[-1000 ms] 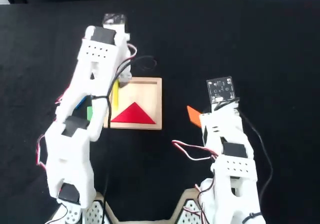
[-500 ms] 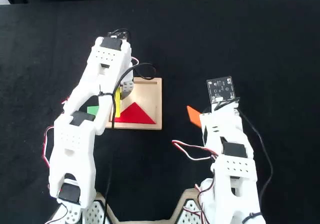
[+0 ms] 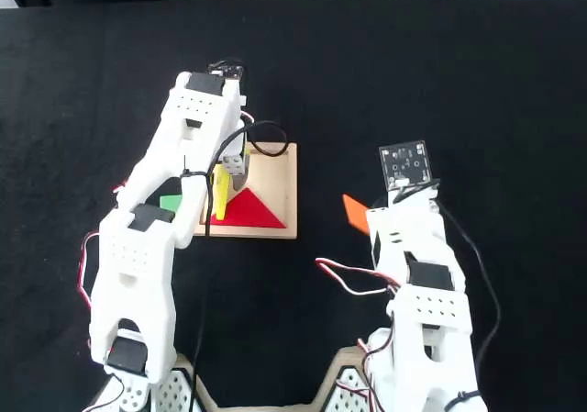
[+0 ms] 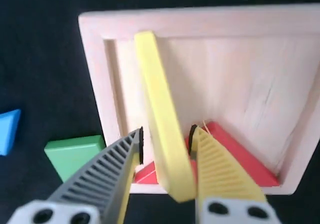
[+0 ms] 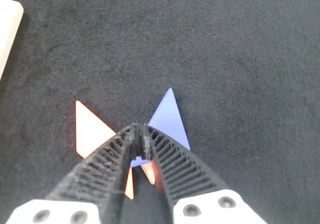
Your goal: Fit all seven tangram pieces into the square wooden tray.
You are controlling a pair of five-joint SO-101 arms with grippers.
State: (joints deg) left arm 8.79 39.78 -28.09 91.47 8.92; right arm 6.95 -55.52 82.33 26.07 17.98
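The square wooden tray (image 3: 282, 192) holds a red triangle (image 3: 252, 212) along its near side. My left gripper (image 4: 166, 136) is part open around a long yellow piece (image 4: 155, 84), which stands on edge inside the tray (image 4: 200, 19) near its left wall, partly over the red triangle (image 4: 240, 154). In the high view the yellow piece (image 3: 221, 192) shows under the left gripper (image 3: 233, 168). A green piece (image 4: 75, 151) and a blue piece (image 4: 9, 129) lie outside the tray. My right gripper (image 5: 139, 134) is shut and holds nothing, hovering over an orange parallelogram (image 5: 90, 129) and a blue-violet triangle (image 5: 167, 116).
The table is covered in black cloth. The green piece (image 3: 170, 203) lies just left of the tray, under the left arm. The orange parallelogram (image 3: 356, 212) lies between the tray and the right arm. A tray corner (image 5: 7, 24) shows in the right wrist view.
The left arm came down over the tray and opened its gripper part way around the yellow piece near the tray's left edge. The right arm stayed still.
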